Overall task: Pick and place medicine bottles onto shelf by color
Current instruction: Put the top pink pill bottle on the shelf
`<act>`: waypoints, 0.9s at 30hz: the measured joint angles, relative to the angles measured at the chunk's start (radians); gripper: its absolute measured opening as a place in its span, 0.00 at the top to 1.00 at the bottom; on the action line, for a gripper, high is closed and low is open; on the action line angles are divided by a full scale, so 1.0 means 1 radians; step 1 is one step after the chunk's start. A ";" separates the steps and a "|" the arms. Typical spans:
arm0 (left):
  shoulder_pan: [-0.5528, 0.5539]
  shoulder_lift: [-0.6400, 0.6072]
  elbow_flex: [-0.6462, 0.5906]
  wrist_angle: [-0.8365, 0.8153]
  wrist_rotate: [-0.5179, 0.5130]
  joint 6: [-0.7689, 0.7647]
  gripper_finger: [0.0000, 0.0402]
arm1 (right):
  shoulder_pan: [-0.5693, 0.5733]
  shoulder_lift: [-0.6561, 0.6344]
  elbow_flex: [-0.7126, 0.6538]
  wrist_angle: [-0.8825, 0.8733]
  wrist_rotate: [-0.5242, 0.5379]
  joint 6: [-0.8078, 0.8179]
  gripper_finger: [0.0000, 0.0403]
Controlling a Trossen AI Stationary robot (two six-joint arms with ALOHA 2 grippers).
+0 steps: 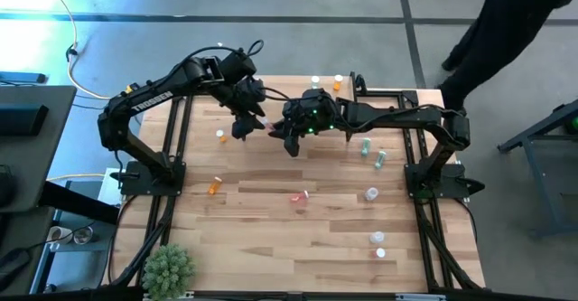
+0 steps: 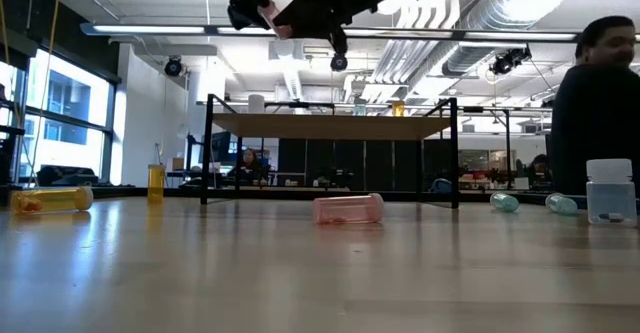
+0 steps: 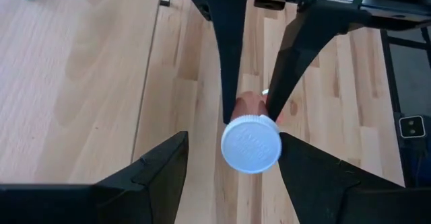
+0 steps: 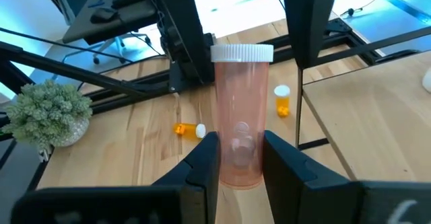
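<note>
2 bottles at least already stand on the shelf (image 1: 388, 93) at the far edge of the tabletop (image 1: 271, 247): 1 white (image 1: 315, 81) and 1 orange (image 1: 338, 83). Whether more are there you cannot tell, because the arms cover most of the board.

You now have a pink bottle (image 4: 240, 116) in the air above the middle of the tabletop, in front of the shelf. The right gripper (image 4: 237, 158) has its fingers clamped on the lower part of the bottle. The left gripper (image 3: 250, 173) is at the white cap end with its fingers apart on both sides, not touching. This looks like a handover.

Most of the work is left. Still on the tabletop are 2 orange bottles (image 1: 214, 186) on the left side, another pink one (image 1: 299, 196) near the middle, 2 green ones (image 1: 379, 159) and about 3 white ones (image 1: 371, 193) on the right.

The green plant (image 1: 169, 269) stands at the near left corner, well apart. A person (image 2: 600, 113) is beyond the right edge. The 2 arms are very close together, so watch for contact between them.
</note>
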 joint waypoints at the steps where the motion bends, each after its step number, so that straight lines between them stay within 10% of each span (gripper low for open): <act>1: 0.000 0.000 0.000 0.000 0.002 0.000 0.47 | -0.002 0.000 0.000 -0.001 0.000 0.000 0.81; 27: 0.000 0.000 0.000 0.002 0.055 0.001 0.71 | -0.003 0.001 0.000 -0.001 -0.002 -0.001 0.81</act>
